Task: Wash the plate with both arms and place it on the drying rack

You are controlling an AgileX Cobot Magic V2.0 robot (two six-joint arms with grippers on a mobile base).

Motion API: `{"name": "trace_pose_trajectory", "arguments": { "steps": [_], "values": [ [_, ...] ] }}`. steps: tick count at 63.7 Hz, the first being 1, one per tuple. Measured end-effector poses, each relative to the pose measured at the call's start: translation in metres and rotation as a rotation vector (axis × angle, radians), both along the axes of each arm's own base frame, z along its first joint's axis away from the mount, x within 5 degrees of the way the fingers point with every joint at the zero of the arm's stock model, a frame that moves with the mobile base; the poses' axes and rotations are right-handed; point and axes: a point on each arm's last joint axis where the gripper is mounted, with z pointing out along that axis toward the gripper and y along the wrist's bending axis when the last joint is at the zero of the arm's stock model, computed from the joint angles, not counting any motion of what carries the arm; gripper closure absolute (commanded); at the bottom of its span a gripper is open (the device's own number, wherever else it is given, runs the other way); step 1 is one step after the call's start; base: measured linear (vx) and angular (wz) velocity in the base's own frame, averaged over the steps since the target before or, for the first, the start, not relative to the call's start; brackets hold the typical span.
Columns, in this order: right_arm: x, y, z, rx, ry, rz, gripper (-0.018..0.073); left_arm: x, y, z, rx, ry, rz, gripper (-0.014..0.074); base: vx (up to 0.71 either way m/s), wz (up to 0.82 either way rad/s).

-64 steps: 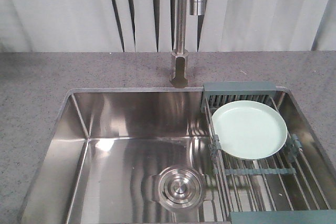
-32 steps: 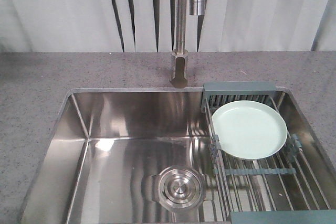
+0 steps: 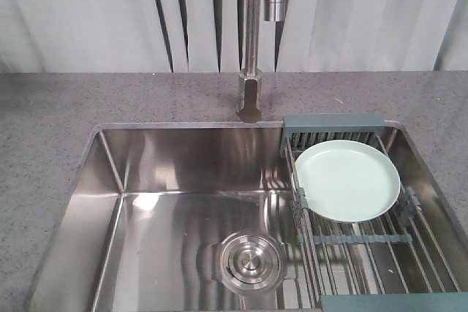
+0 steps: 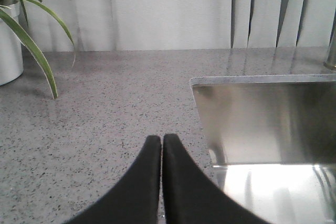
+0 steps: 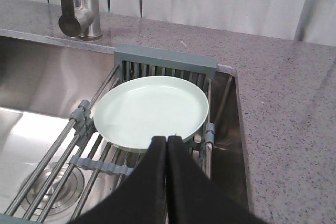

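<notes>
With both claws pressed together, the left claw [image 4: 161,142] over the counter [image 4: 105,103] and the right claw [image 5: 166,142] near the plate [image 5: 151,110] on the drying rack [image 5: 157,62], a closed-fingered approach risked shoving the plate off the rods into the sink [image 3: 183,173].

A grey speckled stone countertop [image 3: 58,107] fills the middle of the front view, with a steel sink [image 3: 175,210] sunk into it at the lower centre. A steel tap [image 3: 252,42] rises at top centre. Pale vertical blinds [image 3: 88,12] run across the top. At the upper left of the left wrist view a green plant [image 4: 31,30] stands in a white pot [image 4: 9,45].
</notes>
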Motion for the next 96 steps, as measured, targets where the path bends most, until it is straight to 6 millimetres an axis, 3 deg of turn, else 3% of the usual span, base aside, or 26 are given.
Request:
{"name": "trace_pose_trajectory", "arguments": {
  "steps": [72,88,96],
  "values": [
    [-0.002,0.0,-0.001,0.005,-0.018,-0.001,0.0569,0.0,0.0,0.0,0.002,0.004,0.0,0.0601,0.0,0.0],
    [-0.006,-0.002,-0.045,0.05,-0.146,-0.017,0.0569,0.0,0.0,0.0,0.003,0.004,0.0,0.0601,0.0,0.0],
    [-0.006,-0.002,-0.049,0.109,-0.19,-0.028,0.0569,0.0,0.0,0.0,0.003,0.005,0.0,0.0601,0.0,0.0]
  ]
}}
